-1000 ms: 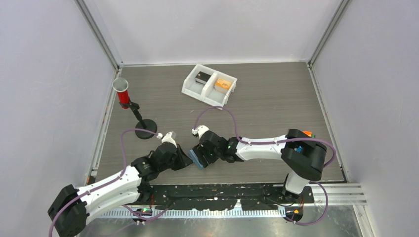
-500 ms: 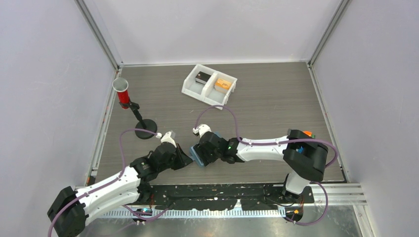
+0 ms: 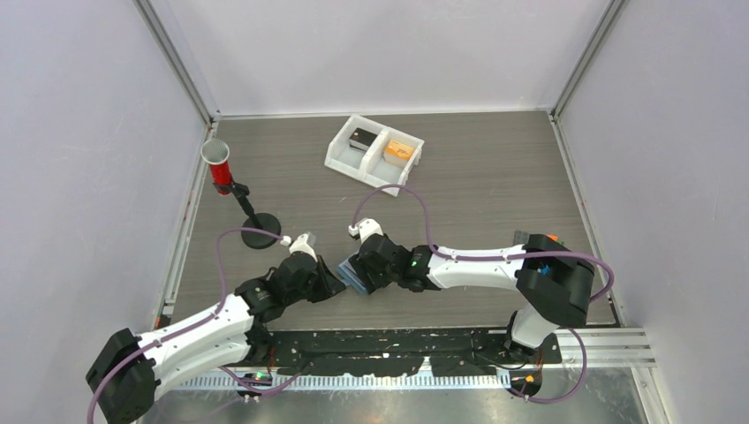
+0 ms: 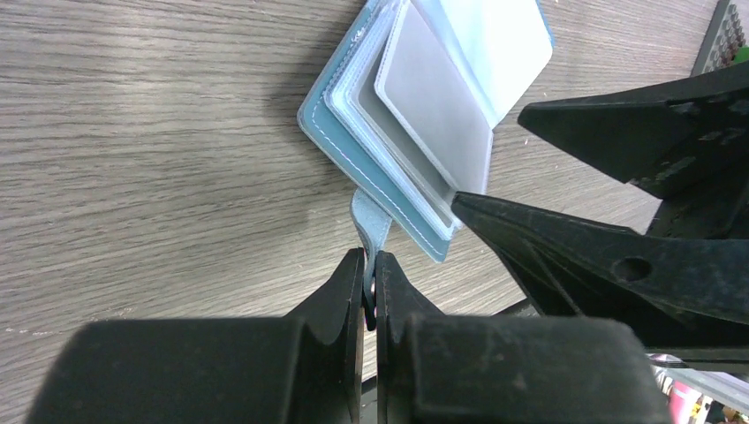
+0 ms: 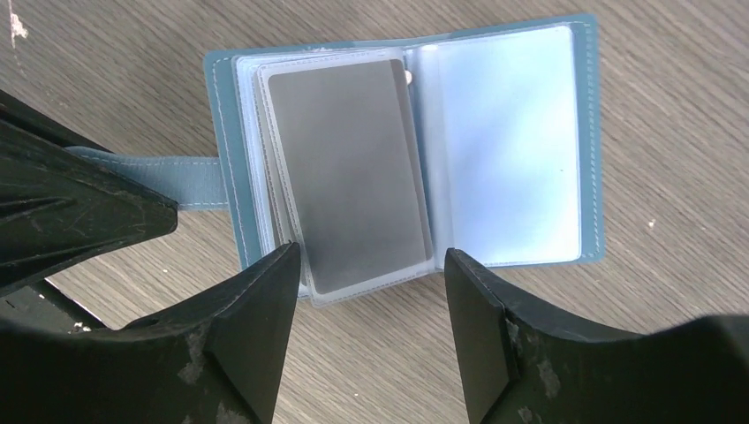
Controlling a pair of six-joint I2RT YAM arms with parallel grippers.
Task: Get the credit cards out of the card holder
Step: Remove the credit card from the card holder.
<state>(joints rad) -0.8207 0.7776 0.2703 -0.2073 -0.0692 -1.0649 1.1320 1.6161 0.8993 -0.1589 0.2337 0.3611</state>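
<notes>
Card holder [image 5: 586, 141] lies open on the wood-grain table [image 3: 495, 194], toward the near edge, between the two arms. Light-blue cover is down, clear sleeves up. The left half carries a stack of sleeves, and the topmost one holds a grey credit card [image 5: 353, 168], seated inside its pocket. The right half shows one pale bluish sleeve lying flat. A blue strap [image 4: 366, 221] runs out from the cover's outer edge on the card side. Left gripper [image 4: 369, 291] is pressed together on the end of that strap, pinching it between its black fingertips; the strap curves from the cover into the pinch. Right gripper [image 5: 366, 256] hangs over the holder with its fingers spread, one tip at each side of the near edge of the card's sleeve. The tips are close to the sleeves, but its own camera does not show whether they touch. In the left wrist view, one right finger comes to a point just at the corner of the sleeve stack. In the overhead view both wrists are low over the table and nearly meet above the holder, left arm reaching in from the left, right arm stretched across from the right. On the far side of the table is a white two-part tray [image 3: 334, 159], with a dark item [image 3: 360, 138] in its left part and an orange item [image 3: 399, 151] in its right. On the left side of the table, a red cup [image 3: 216, 163] is mounted on a black stand [image 3: 260, 237], well apart from the holder.
</notes>
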